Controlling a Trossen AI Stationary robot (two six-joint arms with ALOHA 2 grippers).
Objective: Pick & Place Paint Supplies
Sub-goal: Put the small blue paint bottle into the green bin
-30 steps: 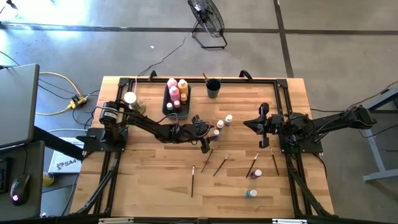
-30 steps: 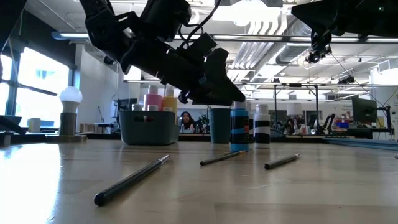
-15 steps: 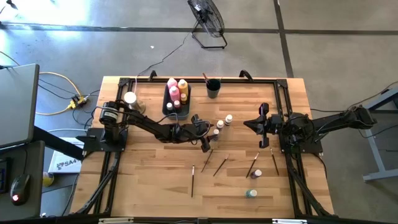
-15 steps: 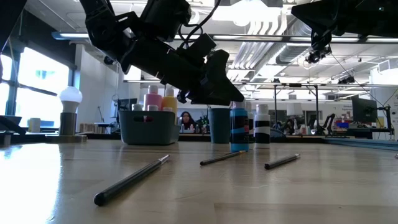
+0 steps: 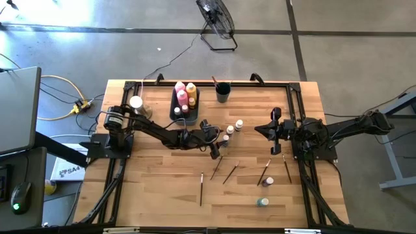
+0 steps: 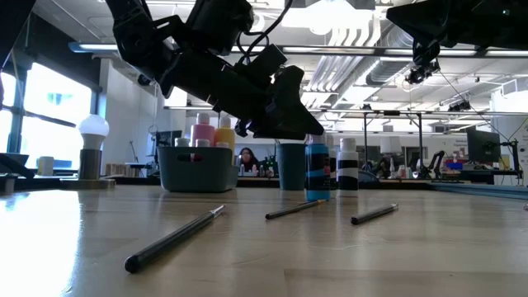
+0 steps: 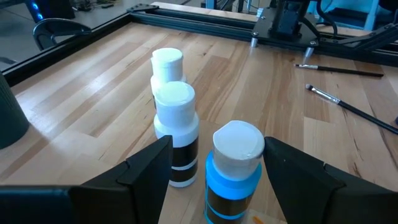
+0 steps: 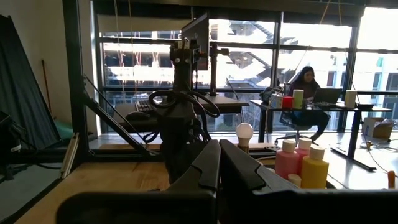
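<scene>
A: From above, where is the left end effector?

B: Near the middle of the wooden counter, reaching in from nine o'clock. It sits just beside three small white-capped paint bottles at its one o'clock. Paintbrushes lie scattered toward six o'clock, with two more small bottles beyond them.

A: And the tall ones?

B: The pink squeeze bottle and yellow squeeze bottle stand in a dark bin at twelve o'clock, next to a dark cup. The right end effector waits at three o'clock.

A: The table-height camera?

B: The left arm hangs above the counter, a blue-labelled bottle and a black-banded bottle behind it. Three paintbrushes lie in front, the nearest paintbrush at seven o'clock.

A: Left wrist camera?

B: The fingers stand wide on either side of the blue-labelled bottle without touching it. Two white bottles stand just beside it.

A: Right wrist camera?

B: Its fingers are pressed together, holding nothing. The pink and yellow squeeze bottles show beyond, and a person sits at a desk far off
</scene>
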